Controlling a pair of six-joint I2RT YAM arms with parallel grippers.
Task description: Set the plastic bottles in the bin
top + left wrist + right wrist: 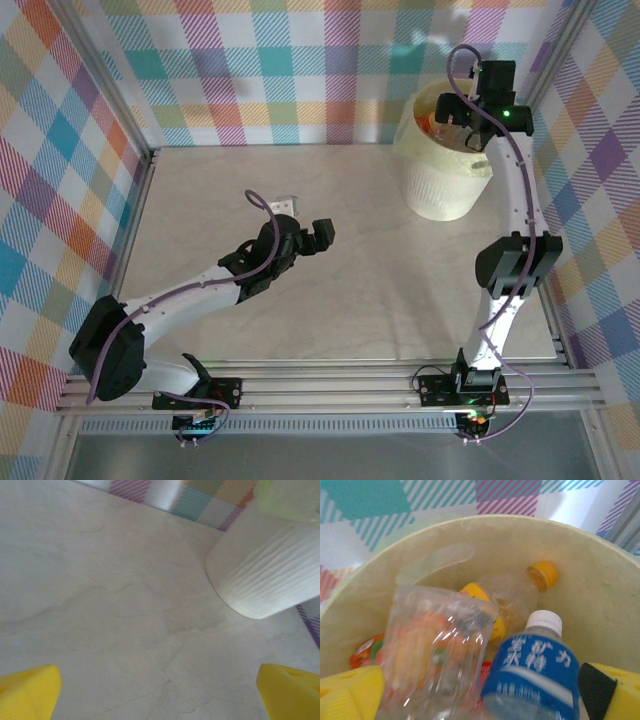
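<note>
**Plastic bottles (520, 595) lie straight below my right claw (458, 108), inside the bin (445, 190)**

My right claw hangs over the bin's mouth with its fingers spread wide and nothing pinched between them. Beneath it, a blue-labelled bottle (535, 675) stands cap-up just beside my right finger. A clear bottle (435, 650) leans next to it. My left claw (318, 235) hovers mid-table, equally spread and empty, well apart from the bin, so the right arm is the nearer one.
</note>
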